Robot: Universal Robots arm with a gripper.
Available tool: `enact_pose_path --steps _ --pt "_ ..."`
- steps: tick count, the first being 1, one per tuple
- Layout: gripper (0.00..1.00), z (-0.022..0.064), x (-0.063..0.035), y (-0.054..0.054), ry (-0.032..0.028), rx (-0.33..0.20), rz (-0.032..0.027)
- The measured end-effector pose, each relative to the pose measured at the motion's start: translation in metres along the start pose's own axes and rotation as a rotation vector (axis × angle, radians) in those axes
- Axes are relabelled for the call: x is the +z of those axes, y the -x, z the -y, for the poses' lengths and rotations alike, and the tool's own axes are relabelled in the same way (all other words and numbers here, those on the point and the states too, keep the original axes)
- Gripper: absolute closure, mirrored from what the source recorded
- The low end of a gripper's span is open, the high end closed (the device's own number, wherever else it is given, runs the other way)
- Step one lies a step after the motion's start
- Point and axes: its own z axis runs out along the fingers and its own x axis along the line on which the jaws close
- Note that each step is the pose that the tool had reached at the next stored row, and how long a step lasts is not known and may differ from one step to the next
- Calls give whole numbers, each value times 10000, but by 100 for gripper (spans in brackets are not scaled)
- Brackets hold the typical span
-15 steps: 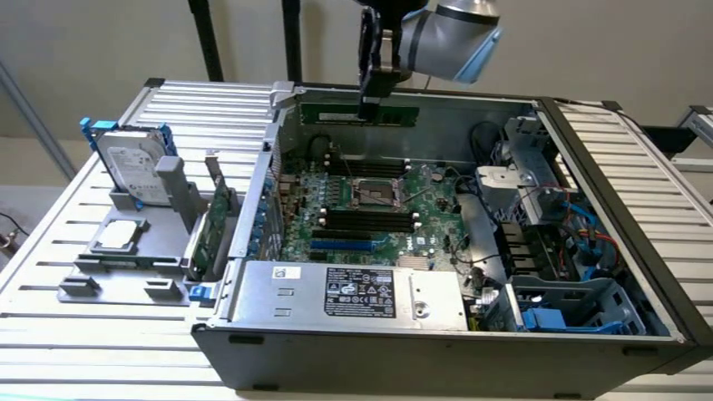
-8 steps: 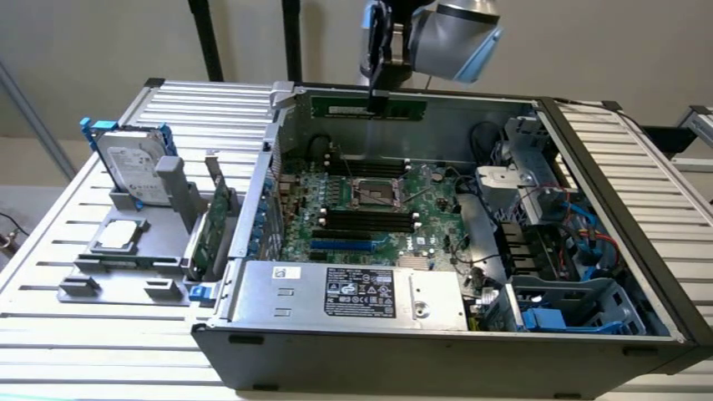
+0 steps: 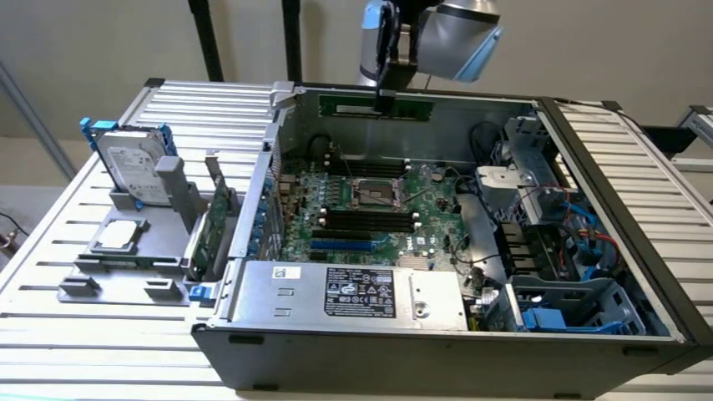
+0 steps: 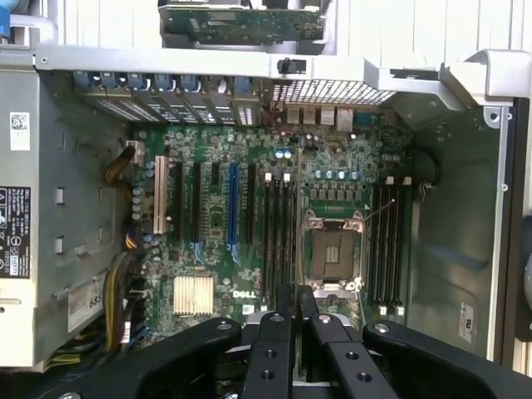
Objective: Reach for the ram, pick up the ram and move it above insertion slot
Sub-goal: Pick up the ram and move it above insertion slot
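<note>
My gripper (image 3: pixel 383 102) hangs over the open computer case (image 3: pixel 250 334), shut on the ram (image 3: pixel 340 105). The ram is a long thin green stick held level and by its middle, in front of the case's back wall. In the wrist view the black fingers (image 4: pixel 270 337) stand pressed close together over the motherboard (image 4: pixel 216 216). The ram between them cannot be made out there. Black memory slots (image 4: pixel 278 241) lie below the fingers beside the processor socket (image 4: pixel 332 253), with a second bank (image 4: pixel 386 241) on its other side. In the exterior view the slots (image 3: pixel 356 219) lie below the gripper.
A grey stand (image 3: pixel 134 259) on the exterior view's left holds a hard drive with blue rails (image 3: pixel 132 171) and a wider green expansion card (image 3: pixel 217 225). A power supply (image 3: pixel 346 292) fills the case's near side. Drive cages and cables (image 3: pixel 557 242) crowd the right.
</note>
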Motion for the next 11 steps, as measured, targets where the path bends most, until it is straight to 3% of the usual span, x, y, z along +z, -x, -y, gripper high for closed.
enact_pose_path --steps 11 --pt "87 48 -1 0 -2 56 4"
